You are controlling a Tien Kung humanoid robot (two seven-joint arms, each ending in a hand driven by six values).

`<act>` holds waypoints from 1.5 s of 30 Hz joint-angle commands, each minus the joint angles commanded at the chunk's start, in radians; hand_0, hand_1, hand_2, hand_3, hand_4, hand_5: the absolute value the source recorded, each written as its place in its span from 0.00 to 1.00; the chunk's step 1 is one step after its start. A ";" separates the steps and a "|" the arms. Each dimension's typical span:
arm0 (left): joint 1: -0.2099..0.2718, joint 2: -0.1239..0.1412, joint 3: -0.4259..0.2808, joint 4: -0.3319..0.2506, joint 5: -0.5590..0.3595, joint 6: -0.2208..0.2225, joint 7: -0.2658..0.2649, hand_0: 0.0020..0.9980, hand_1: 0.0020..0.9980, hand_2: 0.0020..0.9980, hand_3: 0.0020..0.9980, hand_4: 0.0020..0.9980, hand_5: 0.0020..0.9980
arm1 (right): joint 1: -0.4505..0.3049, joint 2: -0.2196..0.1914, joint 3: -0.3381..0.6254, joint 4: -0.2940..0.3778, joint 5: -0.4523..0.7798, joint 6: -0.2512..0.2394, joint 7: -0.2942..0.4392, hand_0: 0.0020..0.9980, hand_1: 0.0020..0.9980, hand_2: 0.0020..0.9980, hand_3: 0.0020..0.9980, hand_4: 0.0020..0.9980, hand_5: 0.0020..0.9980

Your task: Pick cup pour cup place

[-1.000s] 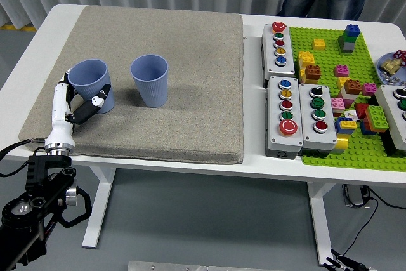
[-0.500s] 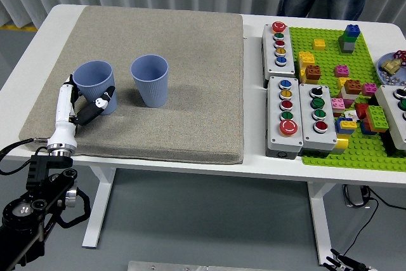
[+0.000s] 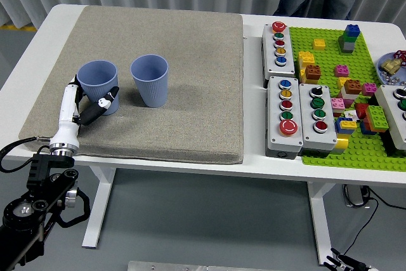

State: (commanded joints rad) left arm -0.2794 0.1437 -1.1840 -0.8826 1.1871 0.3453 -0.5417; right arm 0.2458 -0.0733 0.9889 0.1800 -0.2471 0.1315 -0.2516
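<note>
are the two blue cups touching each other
Apart. The head view shows a strip of grey mat between the left cup and the right cup.

At the left of the frame, a blue cup [image 3: 98, 85] is gripped by the left robot hand [image 3: 89, 107], fingers wrapped around its lower part. Both are set on a grey mat [image 3: 190, 61] covering the white counter [image 3: 254, 163]. A second blue cup [image 3: 150, 80] stands upright just right of the first.

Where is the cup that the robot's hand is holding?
In the head view, the held cup stands on the grey mat's left side, gripped by the left hand, beside the other cup.
</note>
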 joint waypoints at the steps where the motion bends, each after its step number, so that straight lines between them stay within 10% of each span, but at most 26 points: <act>1: 0.000 0.000 0.000 -0.001 0.002 0.001 0.000 0.65 0.70 0.91 0.95 0.91 0.42 | 0.000 0.000 0.001 0.000 -0.001 0.000 0.000 0.76 0.69 0.73 0.62 0.23 0.16; 45: 0.103 0.044 -0.030 -0.091 0.014 0.020 -0.012 0.66 0.72 0.92 0.94 0.94 0.47 | -0.007 0.004 0.013 0.000 -0.019 0.003 -0.010 0.76 0.69 0.74 0.62 0.23 0.16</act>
State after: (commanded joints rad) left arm -0.1762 0.1881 -1.2144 -0.9732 1.2007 0.3655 -0.5533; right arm 0.2388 -0.0693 1.0023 0.1800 -0.2657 0.1341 -0.2614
